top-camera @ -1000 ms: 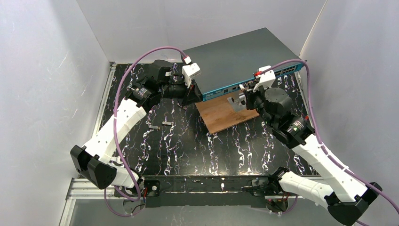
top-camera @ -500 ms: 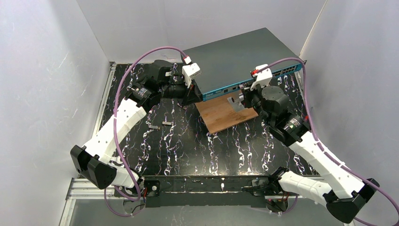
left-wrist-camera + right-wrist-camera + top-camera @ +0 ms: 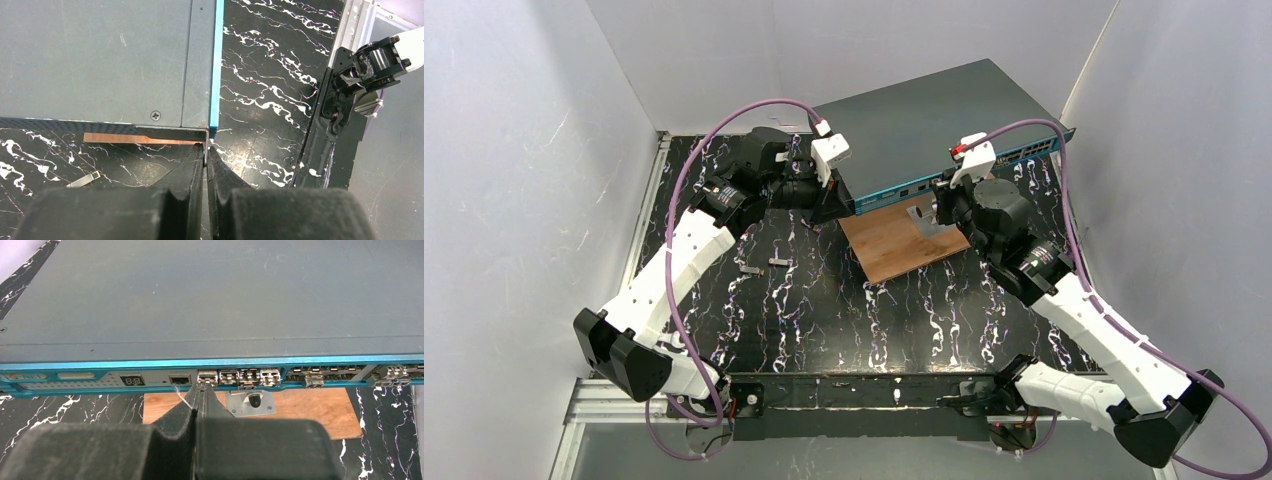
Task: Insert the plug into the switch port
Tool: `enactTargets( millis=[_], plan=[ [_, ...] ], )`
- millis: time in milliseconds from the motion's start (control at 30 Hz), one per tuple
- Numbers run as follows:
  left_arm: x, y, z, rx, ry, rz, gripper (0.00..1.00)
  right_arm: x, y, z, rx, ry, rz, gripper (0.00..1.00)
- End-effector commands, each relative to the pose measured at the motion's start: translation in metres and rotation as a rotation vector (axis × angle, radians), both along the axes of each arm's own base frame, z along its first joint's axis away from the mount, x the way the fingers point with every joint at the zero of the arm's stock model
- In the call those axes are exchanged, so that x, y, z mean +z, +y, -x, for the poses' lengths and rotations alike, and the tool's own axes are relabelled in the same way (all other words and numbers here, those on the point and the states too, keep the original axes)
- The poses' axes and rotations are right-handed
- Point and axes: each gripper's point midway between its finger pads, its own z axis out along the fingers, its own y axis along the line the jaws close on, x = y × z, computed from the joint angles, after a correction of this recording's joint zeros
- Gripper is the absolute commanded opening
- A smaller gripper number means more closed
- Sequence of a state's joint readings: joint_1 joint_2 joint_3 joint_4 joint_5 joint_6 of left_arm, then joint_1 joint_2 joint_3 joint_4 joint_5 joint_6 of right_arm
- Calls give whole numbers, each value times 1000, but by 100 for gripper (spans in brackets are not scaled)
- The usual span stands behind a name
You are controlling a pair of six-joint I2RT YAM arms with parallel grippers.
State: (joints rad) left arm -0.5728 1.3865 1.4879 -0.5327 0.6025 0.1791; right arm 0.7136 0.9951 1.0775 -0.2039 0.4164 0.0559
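**A:** Starting with the right gripper (image 3: 200, 397), how do its jaws stand?

**B:** Pressed together, with no gap. A pale sliver (image 3: 183, 397) pokes out beside them. It is too small to tell whether it is the plug.

**A:** And the left gripper (image 3: 206, 162)?

**B:** Nearly together. Its tips are at the front corner of the switch (image 3: 100, 55), touching it. I see the thin metal edge there pinched between them.

**A:** Where does the target lie?

**B:** Straight ahead of the right tips. The switch sits crosswise, with its teal front strip (image 3: 300, 361) running left to right. The sockets (image 3: 239, 376) face the fingers, and the tips sit just at the leftmost metal one.

**A:** Which arm is nearer?

**B:** The right. I judge the move calls for a short, straight push forward.
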Motion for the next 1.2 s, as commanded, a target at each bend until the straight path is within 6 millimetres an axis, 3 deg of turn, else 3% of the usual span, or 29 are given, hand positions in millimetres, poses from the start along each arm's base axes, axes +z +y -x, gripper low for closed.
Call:
enactTargets(
  millis=[0, 533, 833, 1033, 1167],
  plan=[
    [8, -2, 21, -52, 58, 18, 0, 27, 0, -6, -16, -79, -52, 1],
    [6, -1, 29, -81, 72, 22, 0, 9, 8, -16, -14, -49, -18, 1],
    [5, 0, 35, -93, 77, 26, 0, 14, 2, -17, -26, -48, -27, 1],
    [8, 3, 28, -52, 62, 16, 0, 19, -2, -8, -10, -48, -35, 1],
    [11, 7, 22, -6, 44, 5, 16, 20, -5, 1, 7, -40, -38, 1]
  ],
)
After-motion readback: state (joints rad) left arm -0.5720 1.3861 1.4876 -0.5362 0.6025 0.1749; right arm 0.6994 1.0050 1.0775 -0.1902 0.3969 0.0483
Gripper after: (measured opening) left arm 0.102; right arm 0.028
